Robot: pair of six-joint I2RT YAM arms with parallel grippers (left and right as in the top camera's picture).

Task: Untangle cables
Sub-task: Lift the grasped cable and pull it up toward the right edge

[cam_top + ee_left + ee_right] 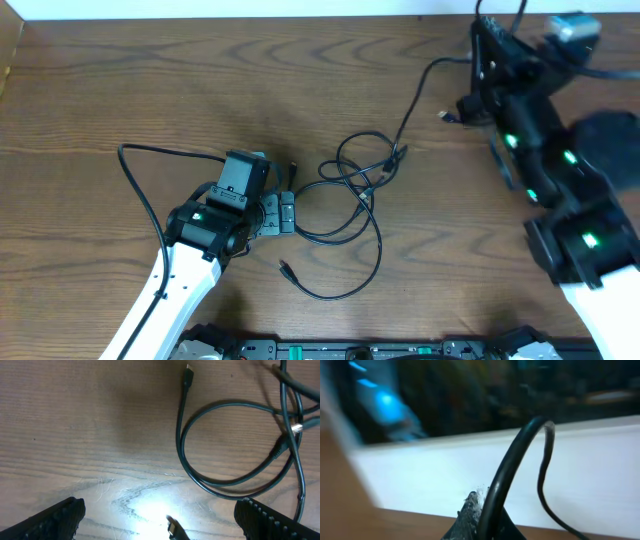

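Several thin black cables (350,190) lie tangled in loose loops at the table's middle. My left gripper (287,213) is open at the tangle's left edge. In the left wrist view the loops (225,445) lie ahead, one plug (187,375) is at the top, and another plug end (175,529) lies between the open fingers (162,522). My right gripper (478,60) is raised at the back right and shut on one cable (415,100) that runs down to the tangle. The right wrist view shows that cable (512,465) rising from the shut jaws (480,517). A small plug (445,117) shows near the right arm.
The left arm's own thicker black cable (140,190) loops over the table at the left. A pale wall or board (445,470) stands behind the table's far edge. Bare wood (150,80) lies at the back left.
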